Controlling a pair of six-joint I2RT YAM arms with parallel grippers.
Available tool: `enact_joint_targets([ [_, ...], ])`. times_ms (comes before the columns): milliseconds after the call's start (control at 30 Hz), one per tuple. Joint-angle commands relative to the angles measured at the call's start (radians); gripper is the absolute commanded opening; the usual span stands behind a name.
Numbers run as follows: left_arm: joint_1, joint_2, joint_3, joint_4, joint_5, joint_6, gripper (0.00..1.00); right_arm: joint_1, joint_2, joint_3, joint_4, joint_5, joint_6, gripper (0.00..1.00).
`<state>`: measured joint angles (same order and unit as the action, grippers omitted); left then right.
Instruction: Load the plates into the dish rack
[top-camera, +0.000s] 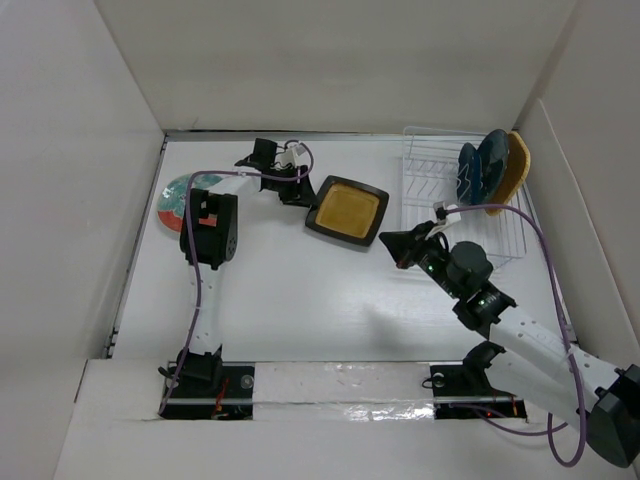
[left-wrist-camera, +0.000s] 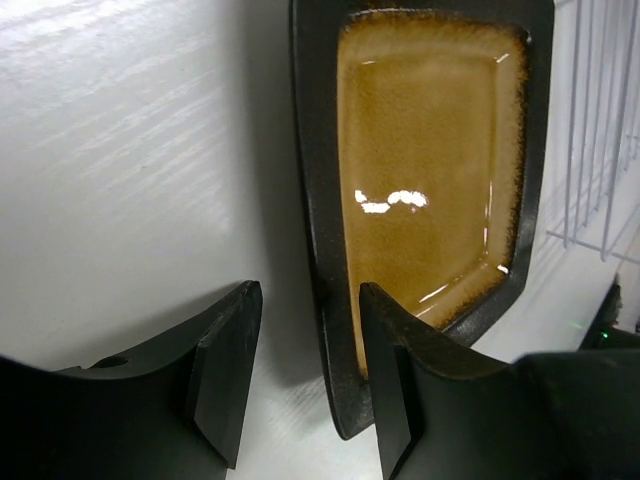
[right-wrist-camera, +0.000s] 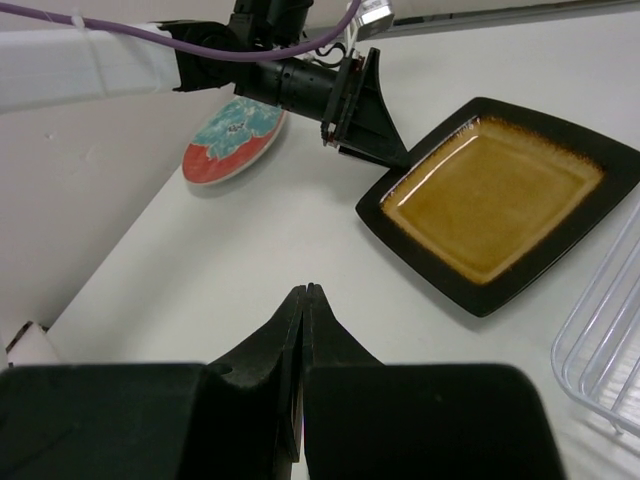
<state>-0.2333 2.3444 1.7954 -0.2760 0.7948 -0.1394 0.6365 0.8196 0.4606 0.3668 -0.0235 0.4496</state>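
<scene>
The black-rimmed mustard square plate (top-camera: 348, 210) (left-wrist-camera: 430, 160) (right-wrist-camera: 495, 200) lies flat on the table left of the dish rack (top-camera: 425, 185). My left gripper (top-camera: 306, 192) (left-wrist-camera: 308, 300) is open and straddles the plate's near-left rim: one finger is over the glazed face, the other outside with a gap. In the rack's back right, a dark blue leaf-shaped plate (top-camera: 466, 172), a grey-teal plate (top-camera: 491, 160) and an orange plate (top-camera: 516, 165) stand upright. The red-rimmed teal floral plate (top-camera: 178, 196) (right-wrist-camera: 235, 140) lies at the far left, partly behind my left arm. My right gripper (top-camera: 393, 246) (right-wrist-camera: 307, 292) is shut and empty, hovering near the square plate's right corner.
White walls enclose the table on the left, back and right. The rack's wire edge (right-wrist-camera: 605, 335) shows at the lower right of the right wrist view. A purple cable (top-camera: 250, 175) runs along my left arm.
</scene>
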Motion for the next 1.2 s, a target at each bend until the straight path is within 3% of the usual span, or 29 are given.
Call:
enact_joint_targets([
  [0, 0.002, 0.038, -0.004, -0.022, 0.084, 0.014, 0.41, 0.006, 0.000, 0.013, 0.029, -0.003, 0.000, 0.00],
  [167, 0.002, 0.058, -0.021, -0.043, 0.087, 0.035, 0.37, 0.006, 0.006, 0.016, 0.024, 0.005, -0.006, 0.00],
  [567, -0.049, 0.079, -0.048, -0.045, 0.077, 0.027, 0.39, 0.006, 0.036, 0.032, 0.011, 0.002, -0.012, 0.00],
  [700, -0.058, 0.081, -0.054, -0.055, 0.005, 0.029, 0.28, 0.006, 0.029, 0.032, 0.004, 0.008, -0.014, 0.00],
  [733, -0.058, 0.078, -0.062, -0.049, -0.012, 0.029, 0.11, 0.006, 0.029, 0.030, 0.004, 0.008, -0.014, 0.00],
  [767, -0.058, 0.064, -0.071, -0.040, -0.025, 0.021, 0.02, 0.006, 0.027, 0.030, 0.003, 0.007, -0.015, 0.00],
  [1033, -0.018, -0.083, -0.243, 0.131, -0.054, -0.074, 0.00, 0.006, 0.016, 0.032, -0.006, 0.017, -0.019, 0.01],
  [1133, 0.000, -0.200, -0.321, 0.240, -0.046, -0.153, 0.00, 0.006, 0.018, 0.033, -0.008, 0.016, -0.020, 0.10],
  [1167, 0.000, -0.265, -0.370, 0.257, -0.048, -0.169, 0.00, 0.006, 0.019, 0.036, -0.009, 0.011, -0.019, 0.23],
])
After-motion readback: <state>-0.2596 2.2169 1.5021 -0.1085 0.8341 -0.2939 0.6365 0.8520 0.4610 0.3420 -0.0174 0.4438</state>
